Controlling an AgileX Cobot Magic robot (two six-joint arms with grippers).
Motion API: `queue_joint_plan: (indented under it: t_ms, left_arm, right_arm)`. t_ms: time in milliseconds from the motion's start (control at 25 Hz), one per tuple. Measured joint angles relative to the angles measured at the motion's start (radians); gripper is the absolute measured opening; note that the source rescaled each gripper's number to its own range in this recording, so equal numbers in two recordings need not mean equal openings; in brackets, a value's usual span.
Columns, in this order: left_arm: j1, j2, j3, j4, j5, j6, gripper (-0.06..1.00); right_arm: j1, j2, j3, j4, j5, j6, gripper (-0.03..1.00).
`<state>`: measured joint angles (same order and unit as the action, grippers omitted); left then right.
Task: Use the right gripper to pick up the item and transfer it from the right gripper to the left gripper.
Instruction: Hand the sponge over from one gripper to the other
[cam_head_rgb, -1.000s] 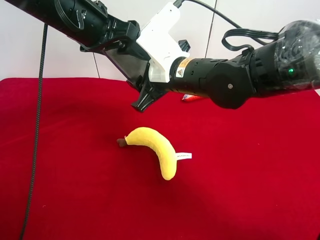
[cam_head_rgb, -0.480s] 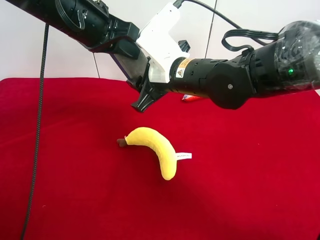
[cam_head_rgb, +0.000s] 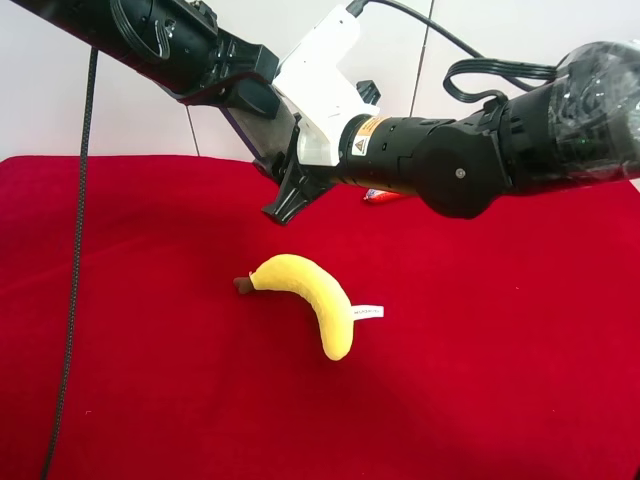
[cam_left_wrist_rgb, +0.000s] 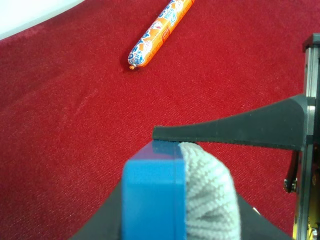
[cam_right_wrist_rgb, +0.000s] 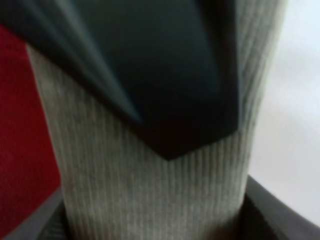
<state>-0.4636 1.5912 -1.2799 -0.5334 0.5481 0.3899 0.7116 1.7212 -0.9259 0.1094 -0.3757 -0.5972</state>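
Note:
The item (cam_head_rgb: 260, 130), a flat grey pad with a blue underside, hangs in the air between both arms, well above the red cloth. The all-black left gripper (cam_head_rgb: 250, 95) comes in from the exterior high view's left and is shut on the pad's upper end. The white-wristed right gripper (cam_head_rgb: 285, 185) is shut on its lower end. In the left wrist view the item (cam_left_wrist_rgb: 170, 195) shows its blue edge and grey knit between the left jaws, with a black finger (cam_left_wrist_rgb: 225, 132) of the right gripper at its tip. The right wrist view is filled by the item (cam_right_wrist_rgb: 150, 190).
A yellow plush banana (cam_head_rgb: 305, 295) lies on the red cloth (cam_head_rgb: 150, 380) below the grippers. A thin orange sausage stick (cam_left_wrist_rgb: 160, 32) lies farther back, partly behind the right arm (cam_head_rgb: 500, 150). A black cable (cam_head_rgb: 75, 270) hangs down at the view's left.
The left gripper's jaws have closed onto the item. The right gripper kept its grip, and both arms have barely moved.

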Motion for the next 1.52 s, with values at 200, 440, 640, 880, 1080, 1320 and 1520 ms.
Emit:
queue_joint_plan:
  t_ms: [200, 440, 640, 880, 1080, 1320, 1520]
  left_arm:
    - [0.0, 0.0, 0.0, 0.0, 0.0, 0.0, 0.0]
    - [0.0, 0.0, 0.0, 0.0, 0.0, 0.0, 0.0]
    - [0.0, 0.0, 0.0, 0.0, 0.0, 0.0, 0.0]
    - [0.0, 0.0, 0.0, 0.0, 0.0, 0.0, 0.0]
    - [0.0, 0.0, 0.0, 0.0, -0.002, -0.001, 0.0]
    - [0.0, 0.0, 0.0, 0.0, -0.002, -0.002, 0.0]
    - [0.0, 0.0, 0.0, 0.0, -0.002, -0.002, 0.0]
  right_arm:
    - [0.0, 0.0, 0.0, 0.0, 0.0, 0.0, 0.0]
    - [0.0, 0.0, 0.0, 0.0, 0.0, 0.0, 0.0]
    - [0.0, 0.0, 0.0, 0.0, 0.0, 0.0, 0.0]
    - [0.0, 0.0, 0.0, 0.0, 0.0, 0.0, 0.0]
    - [0.0, 0.0, 0.0, 0.006, 0.0, 0.0, 0.54]
    - [0.0, 0.0, 0.0, 0.07, -0.001, 0.0, 0.84]
    - [0.0, 0.0, 0.0, 0.097, -0.002, 0.0, 0.86]
